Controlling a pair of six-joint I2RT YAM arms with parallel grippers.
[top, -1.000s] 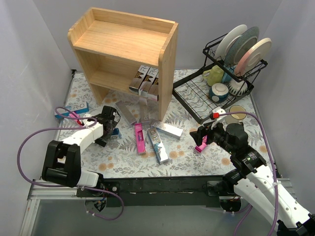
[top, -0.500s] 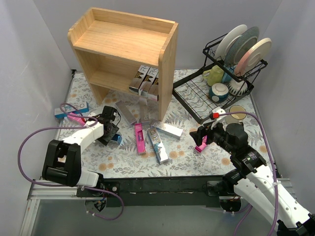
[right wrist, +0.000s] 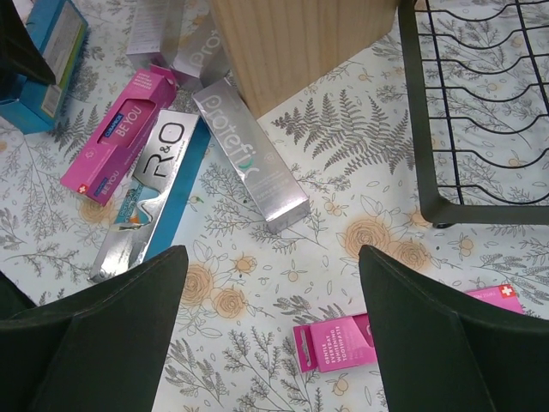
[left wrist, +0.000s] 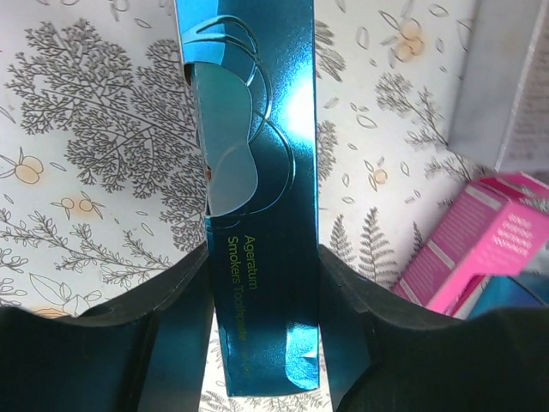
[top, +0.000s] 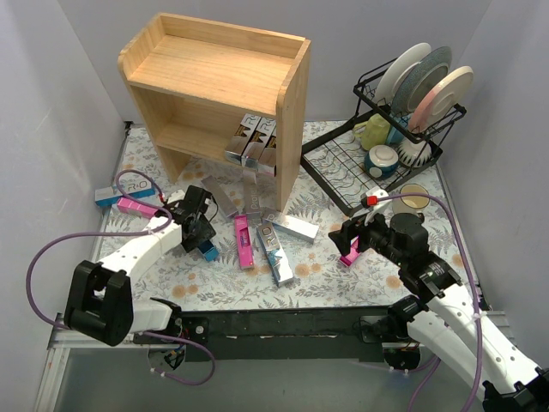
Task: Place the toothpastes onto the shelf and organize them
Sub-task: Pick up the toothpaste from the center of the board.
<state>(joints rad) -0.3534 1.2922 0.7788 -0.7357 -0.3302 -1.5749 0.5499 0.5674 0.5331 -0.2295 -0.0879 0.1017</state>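
Clamping the left gripper [top: 199,227] on a teal toothpaste box [left wrist: 257,172], one finger pressed against each long side, out in front of the shelf [top: 214,73] and toward its left end. Cannot tell whether that box rests on the floral table cover [top: 154,283] or hangs just above it.

Hovering the right gripper [right wrist: 273,257] with jaws spread wide and gripping nothing, in front of the shelf and off to its right. Looking down at a slant from there on a pink toothpaste box [right wrist: 339,339], flat on the cover and partly hidden behind one finger.

Counting a short row of silver and black-gold boxes [top: 253,142] side by side on the shelf's lower level, at its right end. Showing a bare top level.

Finding more boxes flat on the cover in front of the shelf:
- Two silver-grey boxes [top: 219,196] just before the lower level.
- A silver Protefix box [right wrist: 253,154] near the right side panel's foot.
- A blue-and-silver R.O box [right wrist: 150,193] and a pink BE YOU box [right wrist: 120,137] beside each other, a little further out.

Spotting another blue-and-silver box [top: 116,193] and another pink box [top: 137,206], touching, off the shelf's left front.

Noting a black dish rack [top: 343,163] to the shelf's right.
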